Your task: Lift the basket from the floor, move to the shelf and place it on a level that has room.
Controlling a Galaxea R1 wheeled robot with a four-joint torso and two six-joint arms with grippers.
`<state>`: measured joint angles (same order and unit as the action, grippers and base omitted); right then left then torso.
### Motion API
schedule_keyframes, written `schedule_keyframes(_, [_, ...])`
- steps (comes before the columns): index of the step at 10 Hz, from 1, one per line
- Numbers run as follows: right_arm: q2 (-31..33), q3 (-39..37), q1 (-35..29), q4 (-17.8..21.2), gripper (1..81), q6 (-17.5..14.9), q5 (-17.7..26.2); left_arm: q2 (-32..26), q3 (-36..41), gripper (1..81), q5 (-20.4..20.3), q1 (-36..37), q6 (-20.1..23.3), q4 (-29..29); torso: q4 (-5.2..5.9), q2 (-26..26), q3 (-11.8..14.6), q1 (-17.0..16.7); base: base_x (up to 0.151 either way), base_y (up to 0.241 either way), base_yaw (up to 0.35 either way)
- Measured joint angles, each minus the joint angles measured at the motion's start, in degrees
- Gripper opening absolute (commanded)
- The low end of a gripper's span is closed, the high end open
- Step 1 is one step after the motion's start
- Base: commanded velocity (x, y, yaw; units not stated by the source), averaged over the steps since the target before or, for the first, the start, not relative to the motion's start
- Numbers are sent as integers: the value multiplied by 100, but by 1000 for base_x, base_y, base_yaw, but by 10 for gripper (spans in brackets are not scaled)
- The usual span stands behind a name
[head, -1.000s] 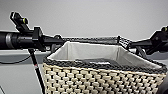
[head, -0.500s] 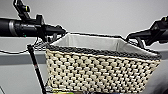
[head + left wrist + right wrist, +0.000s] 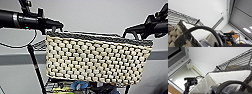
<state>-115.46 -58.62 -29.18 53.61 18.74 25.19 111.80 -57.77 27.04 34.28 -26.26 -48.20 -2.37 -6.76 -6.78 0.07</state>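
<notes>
The cream woven basket [image 3: 97, 62] with its dark rim hangs in the air, its side facing the head camera. My left gripper [image 3: 57, 27] holds its left end and my right gripper [image 3: 130, 31] holds its right end, both by the loop handles. The shelf stands just behind, and its top wire level [image 3: 39, 45] shows beside the basket's left edge, at about the height of the basket's upper half. In the left wrist view a black loop handle [image 3: 205, 30] arches over the weave [image 3: 173, 36]. The right wrist view looks into the white liner [image 3: 224, 77], with the wire level [image 3: 238, 60] beyond.
A black shelf post [image 3: 35, 67] runs down at the left below the basket. Colourful clutter [image 3: 77, 86] lies on the tier under the basket. A pale wall with a grey band [image 3: 15, 60] stands behind the shelf.
Both arms have risen with the basket. Its inside showed from above before, and now the head view meets its woven side with the rim near the top tier.
</notes>
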Motion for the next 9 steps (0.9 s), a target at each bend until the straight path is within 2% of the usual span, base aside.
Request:
schedule_keyframes(6, [-811,-1325,-227,-135,10,46,544,903,-1152,10,549,194,-80,13,0,0,-2,0,0,0,0])
schedule_keyframes(9, [-1090,-1858,-428,-161,10,44,686,1176,-1602,10,575,474,-87,18,0,2,-2,0,0,0,0])
